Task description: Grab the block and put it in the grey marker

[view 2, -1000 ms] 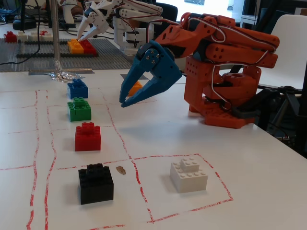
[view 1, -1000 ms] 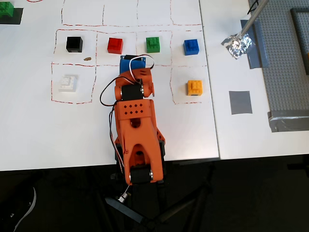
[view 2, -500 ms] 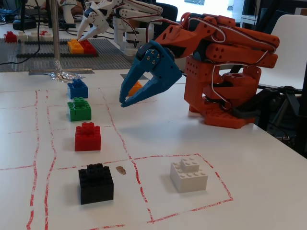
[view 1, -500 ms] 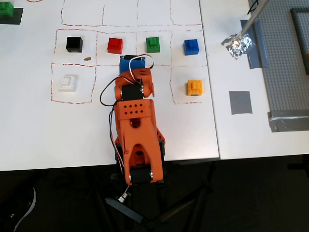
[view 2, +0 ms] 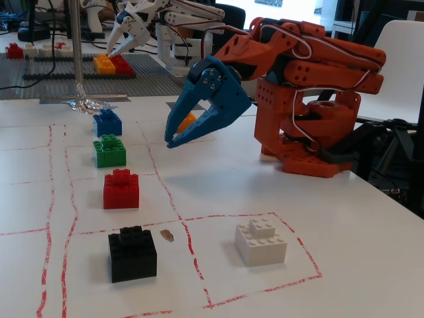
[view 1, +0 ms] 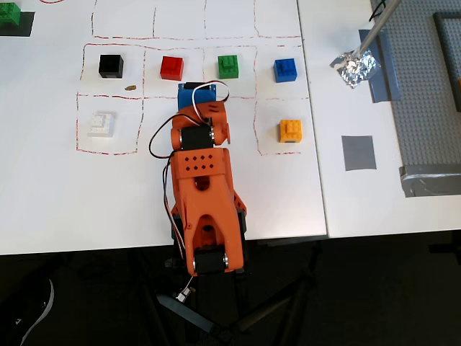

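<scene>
Task status: nothing is completed, judged from how things lie now.

The block (view 1: 228, 66) is seen in the overhead view in the upper middle of the frame, sitting inside its red-dashed cell on the table (view 1: 57, 202), between the red brick (view 1: 171, 68) on its left and the blue brick (view 1: 285, 70) on its right. In the fixed view the block (view 2: 109, 151) appears at left centre, second in a column with the blue brick (view 2: 107, 122) above it and the red brick (view 2: 121, 189) below it. It is untouched and stands flat on its base.

The claw (view 2: 177, 139) is seen in the fixed view at centre frame, blue, pointing down and to the left, raised off the table. Its two fingers are shut and nothing is held between them. It is near the block but apart from it (to the block's right in this view). In the overhead view the claw is mostly hidden under the arm's own body, so its tips cannot be located there.

The grey marker (view 1: 358, 153) lies at right centre of the overhead frame, well apart from the block, and is bare. It is partly visible in the fixed view.

Remaining, as judged: the claw is to be brought over the block, lowered and closed on it; the block is to be lifted, carried to the marker and released there.
</scene>
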You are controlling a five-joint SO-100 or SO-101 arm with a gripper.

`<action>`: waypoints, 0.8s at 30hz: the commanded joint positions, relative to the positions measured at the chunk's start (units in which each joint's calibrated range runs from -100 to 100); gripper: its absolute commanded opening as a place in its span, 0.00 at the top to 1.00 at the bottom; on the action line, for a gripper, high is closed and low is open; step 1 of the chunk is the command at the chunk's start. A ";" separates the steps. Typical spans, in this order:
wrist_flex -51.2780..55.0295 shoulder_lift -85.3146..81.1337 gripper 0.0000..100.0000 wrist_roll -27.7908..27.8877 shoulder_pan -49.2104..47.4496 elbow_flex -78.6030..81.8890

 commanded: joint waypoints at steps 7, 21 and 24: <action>-0.18 17.67 1.00 5.71 0.32 -11.61; 11.09 58.60 0.99 10.70 11.34 -50.87; 12.07 65.41 0.97 10.31 12.93 -57.85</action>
